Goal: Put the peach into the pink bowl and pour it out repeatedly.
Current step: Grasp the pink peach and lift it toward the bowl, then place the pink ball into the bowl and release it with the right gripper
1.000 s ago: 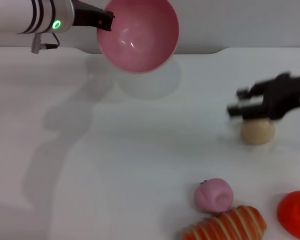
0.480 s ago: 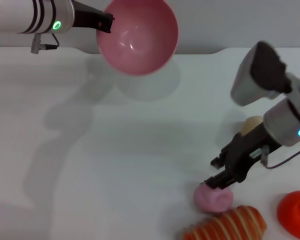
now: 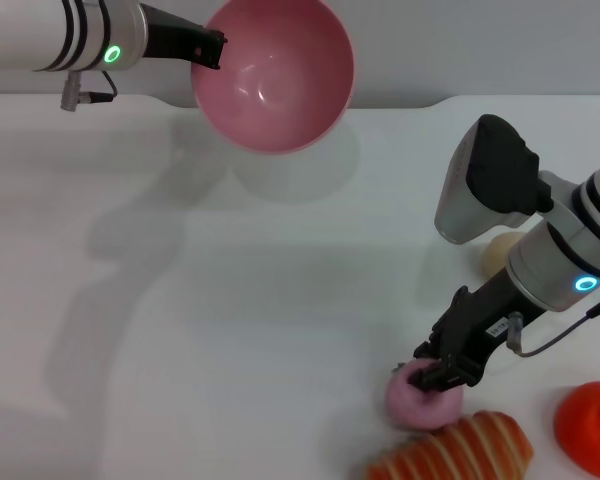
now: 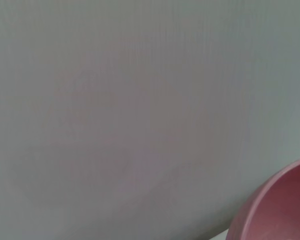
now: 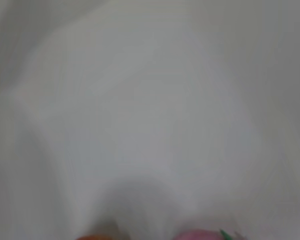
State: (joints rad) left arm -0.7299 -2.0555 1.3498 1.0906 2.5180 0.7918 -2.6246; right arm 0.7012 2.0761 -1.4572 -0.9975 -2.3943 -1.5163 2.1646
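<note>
My right claw [image 3: 435, 377] sits down on the peach [image 3: 420, 398], fingers straddling its top; whether they have clenched yet I cannot tell. The peach rests on the white table [image 3: 230, 330], touching a striped orange bread toy [image 3: 460, 452] just beside it, with a red-orange object [image 3: 592, 425] near the edge and a tan ball [image 3: 500, 252] behind my right arm. My left claw [image 3: 208, 45] grips the rim of the pink bowl [image 3: 272, 72], holding it aloft and tilted, well apart from the peach. I judge this the pick-up step; next I need a firm pinch, a lift, then carrying across to the bowl. A plain grey wall stands behind.
</note>
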